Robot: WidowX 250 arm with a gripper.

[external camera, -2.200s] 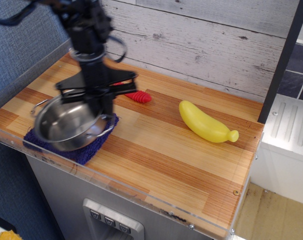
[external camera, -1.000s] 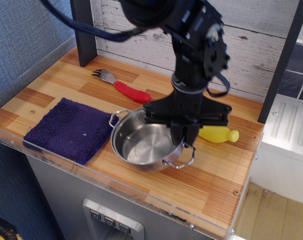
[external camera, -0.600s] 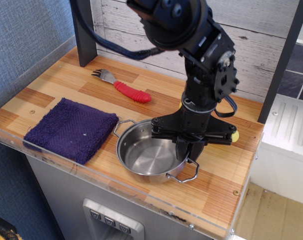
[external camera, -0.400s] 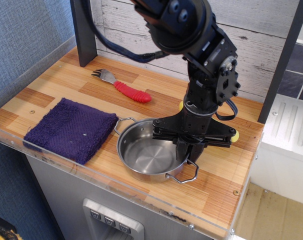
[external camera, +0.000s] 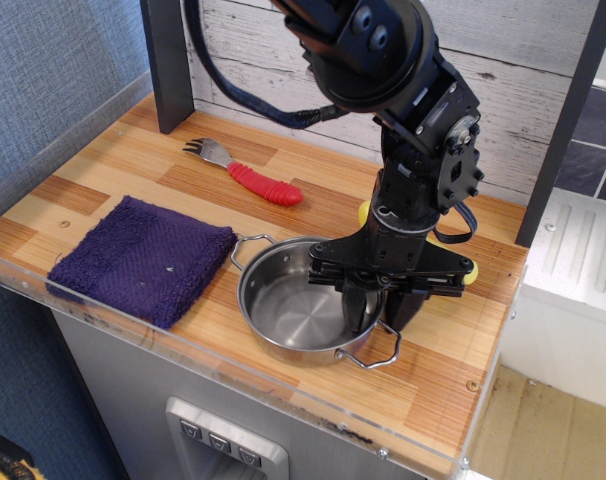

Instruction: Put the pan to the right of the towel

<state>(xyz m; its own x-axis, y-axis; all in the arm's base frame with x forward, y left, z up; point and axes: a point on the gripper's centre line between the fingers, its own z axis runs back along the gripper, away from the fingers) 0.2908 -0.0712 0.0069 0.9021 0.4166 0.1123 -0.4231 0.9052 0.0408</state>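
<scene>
The shiny steel pan [external camera: 295, 318] rests on the wooden counter just right of the dark purple-blue towel [external camera: 141, 258], with its left loop handle close to the towel's edge. The towel lies flat at the front left. My gripper [external camera: 381, 310] points down over the pan's right rim. Its jaws stand apart, one finger inside the pan and one outside, so it is open and straddles the rim.
A fork with a red handle [external camera: 247, 173] lies at the back left. A yellow banana [external camera: 467, 272] is mostly hidden behind my arm. A black post [external camera: 168, 60] stands at the back left. The counter's clear front edge [external camera: 283, 388] is near the pan.
The pan was carried from on top of the towel to its right and set down on the counter. The jaws, shut on the rim a moment ago, have spread apart.
</scene>
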